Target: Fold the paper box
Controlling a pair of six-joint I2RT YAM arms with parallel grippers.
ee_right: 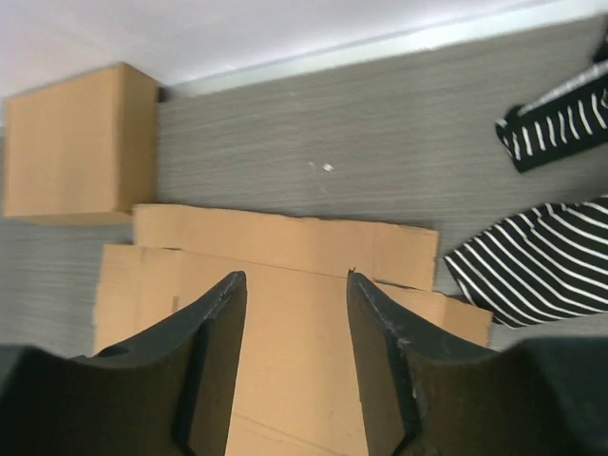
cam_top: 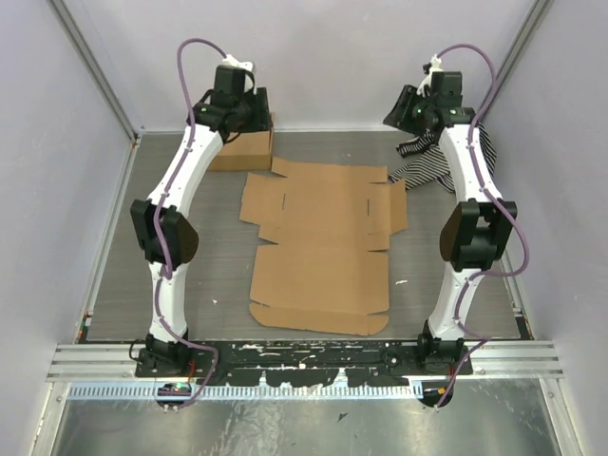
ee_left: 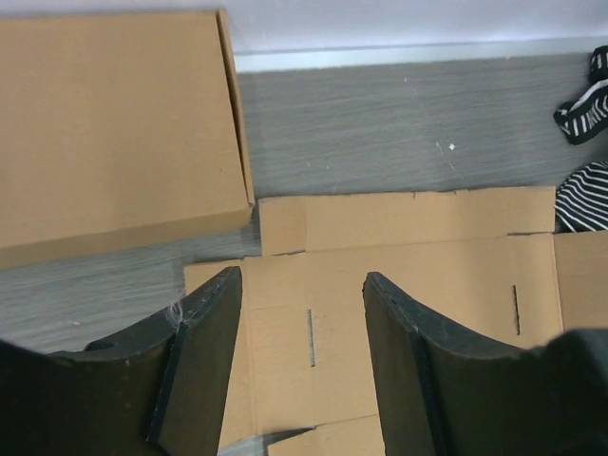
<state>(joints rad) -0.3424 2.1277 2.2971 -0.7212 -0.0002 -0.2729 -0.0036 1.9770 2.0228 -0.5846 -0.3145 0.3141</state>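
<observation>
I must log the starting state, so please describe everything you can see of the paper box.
The paper box is a plain brown corrugated-cardboard die-cut sheet, fully unfolded. It lies flat in the middle of the grey table. It shows several panels, side flaps, tabs, creases and short narrow slots; no print. Nothing holds it. The striped cloth lies by its far right corner; contact is unclear.

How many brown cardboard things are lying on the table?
2. The flat paper box lies in the middle; a smaller closed box sits at the far left, partly hidden.
</observation>
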